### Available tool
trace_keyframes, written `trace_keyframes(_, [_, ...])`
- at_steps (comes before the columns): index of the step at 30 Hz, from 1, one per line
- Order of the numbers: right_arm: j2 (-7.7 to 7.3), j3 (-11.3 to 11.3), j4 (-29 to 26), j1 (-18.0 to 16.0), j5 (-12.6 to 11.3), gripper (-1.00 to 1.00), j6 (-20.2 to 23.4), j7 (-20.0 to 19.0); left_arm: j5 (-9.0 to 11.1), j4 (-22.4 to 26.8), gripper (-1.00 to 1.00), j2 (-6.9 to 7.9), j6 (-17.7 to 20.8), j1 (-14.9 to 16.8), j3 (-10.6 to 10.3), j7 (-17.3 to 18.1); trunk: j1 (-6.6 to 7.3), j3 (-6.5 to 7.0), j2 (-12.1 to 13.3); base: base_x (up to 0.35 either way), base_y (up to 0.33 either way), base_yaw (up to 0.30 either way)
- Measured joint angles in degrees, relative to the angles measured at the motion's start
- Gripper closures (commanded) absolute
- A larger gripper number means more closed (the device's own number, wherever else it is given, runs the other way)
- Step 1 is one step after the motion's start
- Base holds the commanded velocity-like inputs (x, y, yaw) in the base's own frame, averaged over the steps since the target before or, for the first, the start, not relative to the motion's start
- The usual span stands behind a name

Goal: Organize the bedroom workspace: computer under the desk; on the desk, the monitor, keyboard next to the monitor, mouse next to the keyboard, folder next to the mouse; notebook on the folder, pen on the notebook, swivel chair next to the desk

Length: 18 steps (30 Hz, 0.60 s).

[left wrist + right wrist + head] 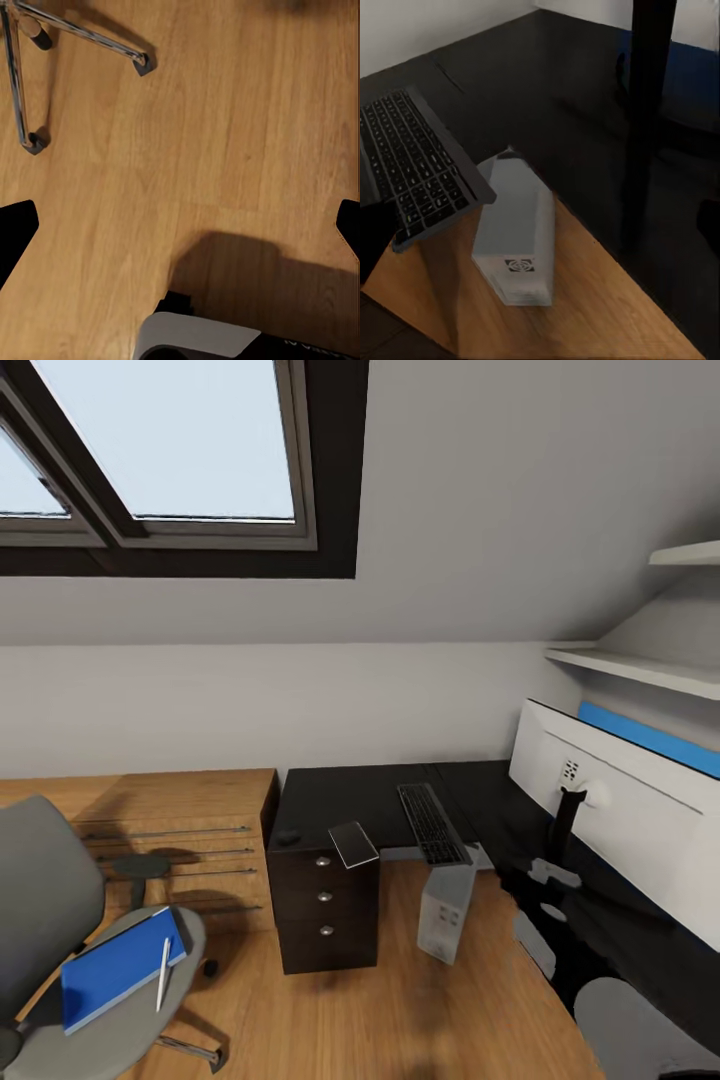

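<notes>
The folder [118, 967], with the pen [163, 973] on it, lies on the chair [60, 940] at 8 o'clock; fetching it seems next. Both grippers' jaws look spread, holding nothing. The keyboard [432, 823] overhangs the table [345, 795] edge above the computer [446, 911].

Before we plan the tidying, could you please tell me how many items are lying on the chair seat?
2: the blue folder lies flat on the chair seat, and the white pen rests on the folder's right side. Anything beneath the folder would be hidden.
</notes>
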<state>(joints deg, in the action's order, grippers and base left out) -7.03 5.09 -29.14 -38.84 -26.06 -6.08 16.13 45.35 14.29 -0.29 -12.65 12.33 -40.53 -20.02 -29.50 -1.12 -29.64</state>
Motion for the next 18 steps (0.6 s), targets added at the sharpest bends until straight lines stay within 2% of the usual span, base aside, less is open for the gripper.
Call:
trace_keyframes(1, [-0.15, 0.05, 2.45, -1.63, 0.37, -1.0, 0.05, 0.14, -0.03, 0.26, -1.0, -0.05, -0.02, 0.01, -0.01, -0.05, 0.22, 0.16, 0.39, 0.0, 0.0, 0.0])
trace_keyframes(2, [-0.37, 0.11, 7.38, -4.89, 1.57, -1.0, 0.04, 0.36, -0.08, 1.33, -1.0, -0.16, -0.03, 0.0, -0.05, -0.11, 0.43, 0.33, 0.78, 0.0, 0.0, 0.0])
trace_keyframes(3, [-0.67, -0.01, 16.47, -11.25, 6.07, -1.0, -1.81, 0.69, -0.34, 7.38, -1.0, -0.15, 0.24, -0.05, 0.0, -0.15, 0.64, 0.48, 1.19, 0.0, 0.0, 0.0])
trace_keyframes(4, [-0.7, 0.24, 17.83, -13.3, 7.65, -1.0, -3.07, 0.77, -0.57, 12.58, -1.0, -0.06, 0.41, -0.05, -0.12, -0.33, 0.88, 0.67, 1.53, 0.0, 0.0, 0.0])
trace_keyframes(7, [-0.74, 0.19, 18.96, -14.23, 8.94, -1.0, -5.04, 0.8, -0.76, 18.25, -1.0, 0.1, 1.1, -0.08, -0.05, -1.34, 1.53, 1.16, 2.73, 0.0, 0.0, 0.0])
trace_keyframes(9, [-0.77, 0.19, 19.57, -14.7, 9.68, -1.0, -6.33, 0.82, -1.16, 23.91, -1.0, 0.12, 3.39, -0.09, -0.16, -3.34, 1.97, 1.52, 3.53, 0.0, 0.0, 0.0])
trace_keyframes(10, [-0.82, 0.15, 19.84, -14.88, 9.91, -1.0, -6.85, 0.82, -1.48, 27.44, -1.0, 0.13, 5.53, -0.08, -0.27, -5.13, 2.19, 1.7, 3.93, 0.0, 0.0, 0.0])
trace_keyframes(11, [-0.88, 0.06, 20.29, -15.06, 10.06, -1.0, -7.34, 0.79, -1.57, 33.7, -1.0, 0.32, 8.92, -0.07, -0.44, -8.22, 2.41, 1.89, 4.34, 0.0, 0.0, 0.0])
trace_keyframes(12, [-0.9, 0.07, 20.69, -15.11, 10.16, -1.0, -7.45, 0.77, -1.36, 36.04, -1.0, 0.6, 9.85, -0.08, -0.56, -9.13, 2.63, 2.06, 4.73, 0.0, 0.0, 0.0])
trace_keyframes(15, [-1.0, 0.09, 23.08, -15.14, 10.38, -1.0, -8.29, 0.75, -1.37, 38.28, -1.0, 1.37, 10.72, -0.17, -1.39, -10.1, 2.86, 2.24, 5.16, 0.0, 0.0, 0.0])
trace_keyframes(18, [-1.11, 0.18, 24.87, -14.94, 10.51, -1.0, -13.53, 0.73, -1.41, 41.68, -1.0, 3.24, 10.56, -2.08, -2.88, -10.48, 2.86, 2.24, 5.16, 0.0, 0.0, 0.0])
